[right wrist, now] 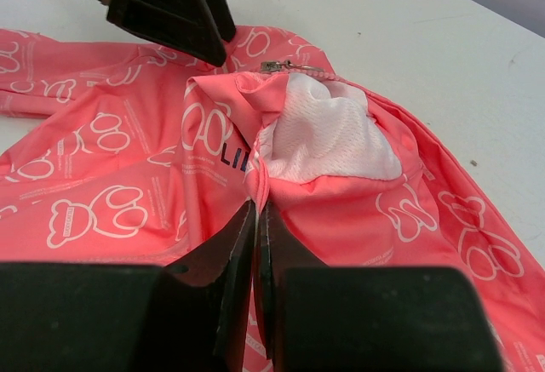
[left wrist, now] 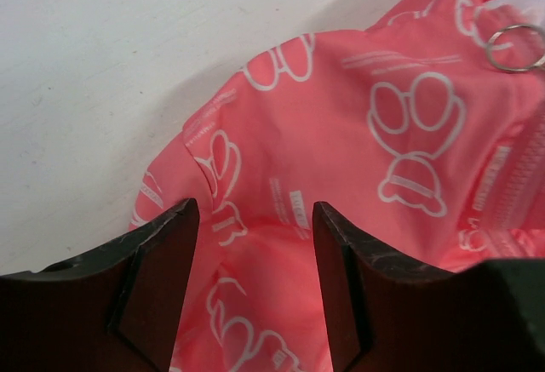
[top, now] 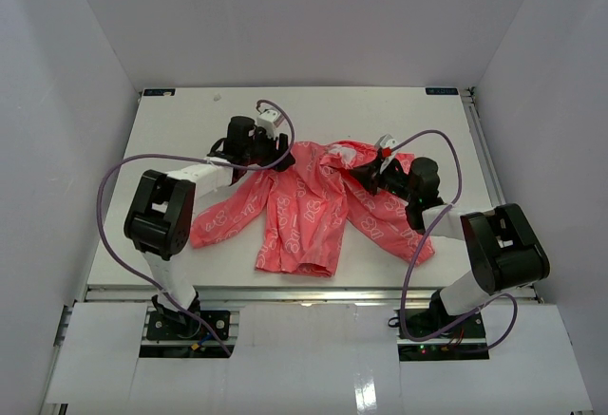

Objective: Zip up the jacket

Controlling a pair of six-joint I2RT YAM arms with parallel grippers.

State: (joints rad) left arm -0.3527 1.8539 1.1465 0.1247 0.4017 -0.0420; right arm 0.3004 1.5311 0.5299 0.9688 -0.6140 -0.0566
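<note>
From above, the jacket (top: 304, 211) lies spread on the white tabletop (top: 380, 111), about in the middle, between the two arms. Its sleeves go out to the left and to the right, and its hem points to the near edge. The left arm (top: 161, 211) reaches to the far left part of the jacket, near the shoulder. The right arm (top: 499, 249) reaches to the far right part, near the collar.

In the left wrist view, the left jaws stand apart and grip nothing. The pink cloth with the white print lies below and between them. A metal ring (left wrist: 513, 48) shows at the upper right, and a strip of zipper teeth (left wrist: 521, 176) runs down the right side. Bare tabletop fills the upper left.

In the right wrist view, the right jaws are together and clamped on a thin fold of the pink cloth. Just beyond them the jacket is turned open, so the white lining (right wrist: 328, 134) shows. A small zipper slider (right wrist: 277, 66) sits at the far edge of this opening. The left jaws hang over the cloth at the top left.
</note>
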